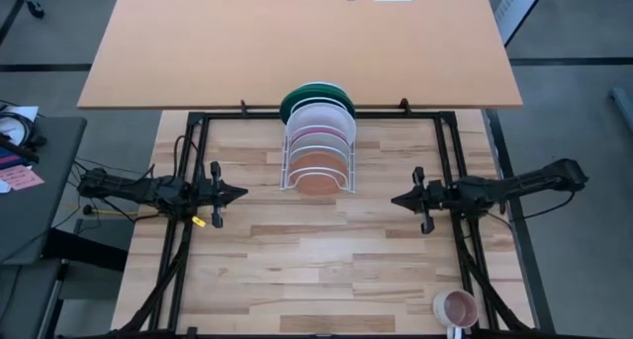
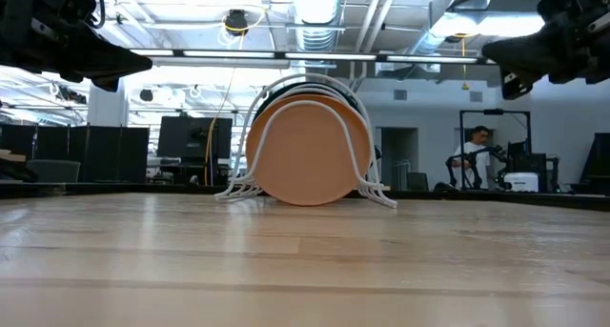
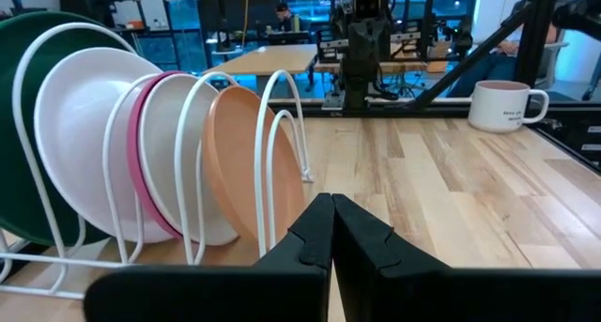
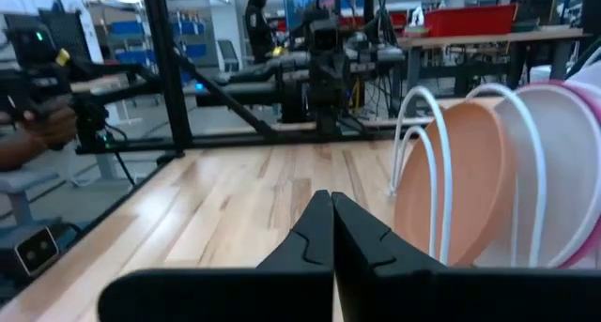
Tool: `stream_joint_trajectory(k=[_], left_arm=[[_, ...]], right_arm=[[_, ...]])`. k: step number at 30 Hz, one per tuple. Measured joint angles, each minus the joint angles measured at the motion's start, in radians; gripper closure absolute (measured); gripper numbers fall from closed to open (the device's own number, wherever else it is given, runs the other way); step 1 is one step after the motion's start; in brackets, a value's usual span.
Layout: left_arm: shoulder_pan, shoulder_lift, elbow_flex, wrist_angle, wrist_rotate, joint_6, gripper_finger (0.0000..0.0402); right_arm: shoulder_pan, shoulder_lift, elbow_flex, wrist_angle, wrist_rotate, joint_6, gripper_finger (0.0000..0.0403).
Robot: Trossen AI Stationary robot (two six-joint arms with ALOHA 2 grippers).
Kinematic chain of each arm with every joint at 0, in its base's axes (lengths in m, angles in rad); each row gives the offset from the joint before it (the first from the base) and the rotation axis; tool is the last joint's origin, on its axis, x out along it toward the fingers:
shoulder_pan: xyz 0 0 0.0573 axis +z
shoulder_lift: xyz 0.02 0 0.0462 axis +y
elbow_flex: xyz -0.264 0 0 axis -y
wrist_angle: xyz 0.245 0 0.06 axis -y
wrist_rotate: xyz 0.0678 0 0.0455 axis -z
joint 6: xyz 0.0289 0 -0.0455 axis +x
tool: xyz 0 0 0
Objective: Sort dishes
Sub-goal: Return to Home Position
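The white wire rack (image 1: 316, 163) stands at the upper middle of the light wood table (image 1: 316, 270) in the high view. All the plates stand on edge in it, one behind another. The dark green plate (image 1: 297, 97) sits nearest the frame's top. Then come the white plate (image 1: 321, 117), the pink plate (image 1: 318, 134), a second whitish plate and the terracotta plate (image 1: 316, 173), which is lowest in the frame. Wire hoops separate some of the plates.

In the left wrist view the same row runs from the green plate (image 3: 19, 125) at the frame's left edge to the terracotta one (image 3: 249, 162) near the centre. In the low view the terracotta plate (image 2: 307, 151) faces the camera at mid-frame and hides most of the others.

The left fingers (image 1: 235, 193) hang left of the rack at about mid-height of the high view, well apart from it. The right fingers (image 1: 401, 199) hang opposite them on the right, also well clear. They point toward each other across bare wood. Both wrist views show each pair pressed together with nothing between them.

A small mug (image 1: 457, 306) stands upright near the table's lower right corner. In the low view a person (image 2: 474, 155) shows far back in the room, at right of centre.
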Motion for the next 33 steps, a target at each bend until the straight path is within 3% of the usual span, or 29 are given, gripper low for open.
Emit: stream_joint_trajectory(k=[13, 21, 27, 33], left_arm=[[0.000, 0.000, -0.001, -0.006, 0.000, -0.005, 0.0401], [0.000, 0.000, -0.001, -0.006, 0.000, -0.007, 0.0401], [0.000, 0.000, -0.001, -0.006, 0.000, 0.000, 0.0401], [0.000, 0.000, -0.001, -0.006, 0.000, -0.002, 0.0401]], right_arm=[[0.001, -0.288, -0.001, -0.228, -0.047, -0.044, 0.0403], [-0.025, -0.291, -0.002, -0.266, -0.053, -0.072, 0.0403], [-0.100, -0.292, -0.002, -0.199, -0.200, -0.102, 0.0403], [-0.214, -0.291, -0.002, -0.275, -0.279, -0.069, 0.0403]])
